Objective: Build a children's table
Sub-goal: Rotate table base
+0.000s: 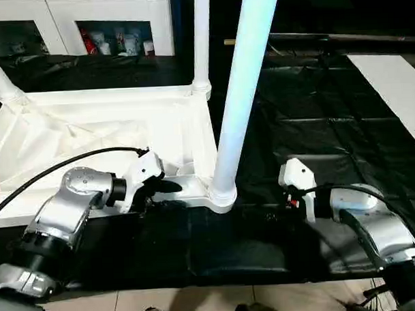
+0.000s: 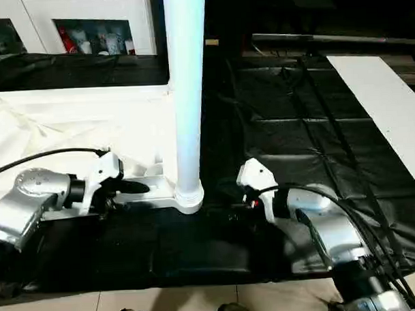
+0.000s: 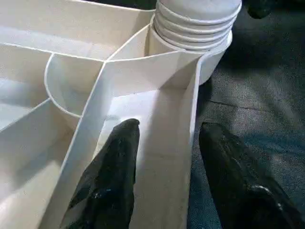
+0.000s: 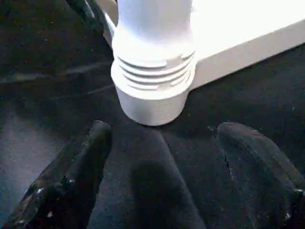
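My left jaws straddle the tabletop's near rim wall, closing on it; right jaws gape wide beside the seated leg.

Both forearms are silver metal with rounded joints and dark bands. Each wrist carries a white plastic housing. The left tool and the right tool have thick black fingers. Black cables run along both arms.
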